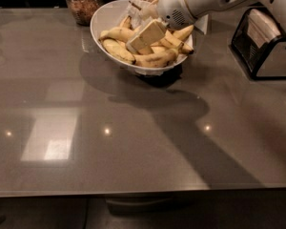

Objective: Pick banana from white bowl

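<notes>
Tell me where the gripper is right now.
In the camera view, the gripper is at top centre, over the bananas in the white bowl, right of the glass jar.

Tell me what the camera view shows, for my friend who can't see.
The robot's gripper is down among the bananas in a white bowl on a shiny gray table. Two glass jars stand behind the bowl, and a black holder sits nearby.
</notes>
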`<state>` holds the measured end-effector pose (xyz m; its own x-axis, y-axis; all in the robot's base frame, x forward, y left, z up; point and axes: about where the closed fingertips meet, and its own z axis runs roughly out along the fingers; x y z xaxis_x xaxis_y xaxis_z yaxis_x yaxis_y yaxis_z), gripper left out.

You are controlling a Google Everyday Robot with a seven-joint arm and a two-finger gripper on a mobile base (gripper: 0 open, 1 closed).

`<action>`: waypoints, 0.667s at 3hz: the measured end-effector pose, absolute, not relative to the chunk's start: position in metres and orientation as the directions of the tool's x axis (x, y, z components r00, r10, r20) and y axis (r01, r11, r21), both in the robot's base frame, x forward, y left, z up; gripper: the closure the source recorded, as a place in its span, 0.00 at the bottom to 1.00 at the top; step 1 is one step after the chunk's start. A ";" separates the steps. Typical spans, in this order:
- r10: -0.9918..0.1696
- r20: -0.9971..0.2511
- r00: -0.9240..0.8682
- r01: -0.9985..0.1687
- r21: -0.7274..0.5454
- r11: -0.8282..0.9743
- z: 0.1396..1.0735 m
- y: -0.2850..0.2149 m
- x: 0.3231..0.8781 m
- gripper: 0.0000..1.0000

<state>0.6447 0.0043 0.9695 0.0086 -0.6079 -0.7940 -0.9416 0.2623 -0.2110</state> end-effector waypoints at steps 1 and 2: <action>-0.622 -0.783 -0.006 -0.949 -0.192 0.251 0.956 0.009 0.657 0.28; -0.636 -0.771 -0.021 -0.953 -0.176 0.245 0.945 0.011 0.666 0.36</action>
